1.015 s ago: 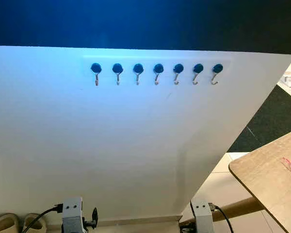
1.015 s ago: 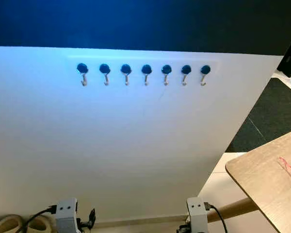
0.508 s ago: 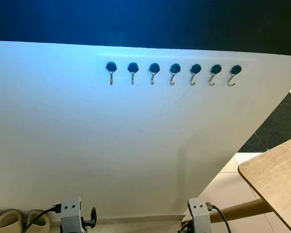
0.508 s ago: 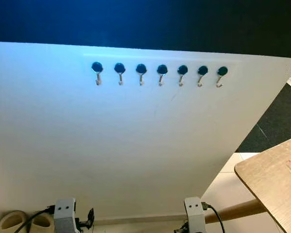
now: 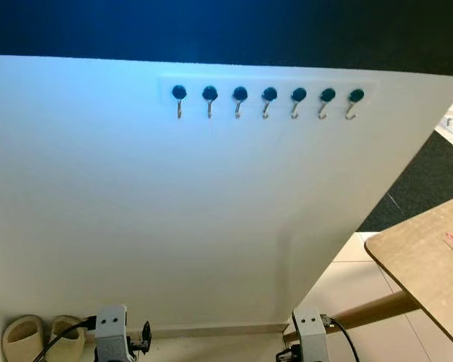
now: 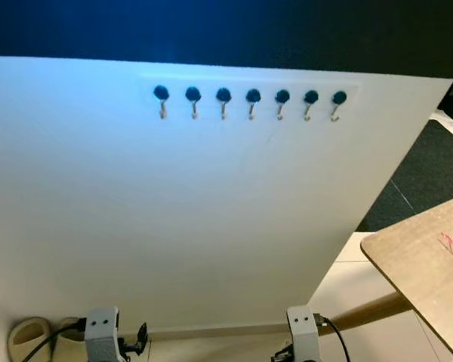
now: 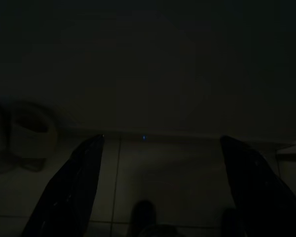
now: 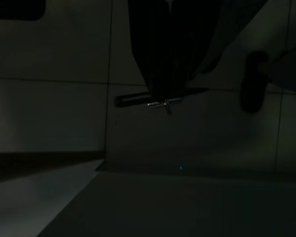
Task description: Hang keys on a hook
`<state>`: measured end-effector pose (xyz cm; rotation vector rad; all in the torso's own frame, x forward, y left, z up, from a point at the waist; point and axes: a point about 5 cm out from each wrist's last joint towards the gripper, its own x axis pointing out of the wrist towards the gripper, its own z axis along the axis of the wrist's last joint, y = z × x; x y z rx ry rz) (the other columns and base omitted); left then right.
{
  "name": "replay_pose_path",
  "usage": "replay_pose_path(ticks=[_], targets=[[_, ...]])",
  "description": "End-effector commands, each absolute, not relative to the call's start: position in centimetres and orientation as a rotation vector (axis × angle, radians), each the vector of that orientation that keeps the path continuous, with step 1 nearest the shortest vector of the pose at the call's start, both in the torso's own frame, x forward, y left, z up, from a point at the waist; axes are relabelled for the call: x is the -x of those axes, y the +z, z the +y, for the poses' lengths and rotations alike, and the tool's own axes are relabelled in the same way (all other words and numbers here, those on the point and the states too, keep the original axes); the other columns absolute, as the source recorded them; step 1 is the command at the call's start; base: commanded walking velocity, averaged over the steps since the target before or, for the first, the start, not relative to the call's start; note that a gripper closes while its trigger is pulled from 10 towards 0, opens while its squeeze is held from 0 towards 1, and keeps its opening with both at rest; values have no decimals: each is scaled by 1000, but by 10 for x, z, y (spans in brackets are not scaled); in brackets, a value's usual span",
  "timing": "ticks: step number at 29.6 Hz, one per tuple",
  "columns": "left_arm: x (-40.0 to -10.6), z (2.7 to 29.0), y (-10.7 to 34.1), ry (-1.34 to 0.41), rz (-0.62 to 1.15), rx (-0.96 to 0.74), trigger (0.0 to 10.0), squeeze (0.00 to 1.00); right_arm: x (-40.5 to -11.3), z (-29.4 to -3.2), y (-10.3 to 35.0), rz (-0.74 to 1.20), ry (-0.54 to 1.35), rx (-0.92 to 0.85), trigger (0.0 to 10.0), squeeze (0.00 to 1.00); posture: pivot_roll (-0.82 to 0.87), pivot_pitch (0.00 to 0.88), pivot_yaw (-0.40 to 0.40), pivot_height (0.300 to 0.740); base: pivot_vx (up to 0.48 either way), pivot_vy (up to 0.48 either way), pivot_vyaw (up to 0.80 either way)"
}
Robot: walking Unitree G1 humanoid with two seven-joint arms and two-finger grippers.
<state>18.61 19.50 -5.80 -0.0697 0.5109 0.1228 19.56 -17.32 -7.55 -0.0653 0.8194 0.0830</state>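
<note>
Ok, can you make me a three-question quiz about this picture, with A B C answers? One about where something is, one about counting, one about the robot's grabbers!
1. Where are the slippers?
A. on the wooden table
B. on the floor by the white wall
C. hanging on a hook

2. How many hooks are in the row?
A. seven
B. four
C. ten

3. How do the left gripper's fingers stand?
A. shut tight
B. wide apart
C. clamped on a cup

Answers: 1 B, they sit low on the robot's left at the wall's foot. 2 A, seven dark knobs each carry a hook. 3 B, the left wrist view shows a wide gap between them.
</note>
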Motion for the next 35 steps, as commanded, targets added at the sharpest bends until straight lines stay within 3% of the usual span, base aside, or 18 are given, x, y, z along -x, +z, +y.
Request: replay_pose_path(ticks=[1, 20, 28, 32, 35], targets=[[-182, 195, -61, 124, 531, 71, 10000, 0, -192, -173, -78, 836, 82, 66, 10000, 0, 77, 58, -53, 740, 0, 0, 0], [-187, 195, -59, 115, 529, 58, 10000, 0, -201, -172, -72, 794, 93, 57, 10000, 0, 86, 61, -47, 740, 0, 0, 0], [-189, 195, -57, 116, 519, 48, 10000, 0, -233, -159, -43, 518, 249, 114, 10000, 0, 79, 67, -45, 740, 0, 0, 0], [-189, 195, -57, 119, 515, 45, 10000, 0, -257, -149, -6, 226, 268, 33, 10000, 0, 77, 69, -46, 740, 0, 0, 0], [-189, 195, -57, 120, 514, 44, 10000, 0, -260, -148, 0, 182, 265, 22, 10000, 0, 77, 69, -46, 740, 0, 0, 0]])
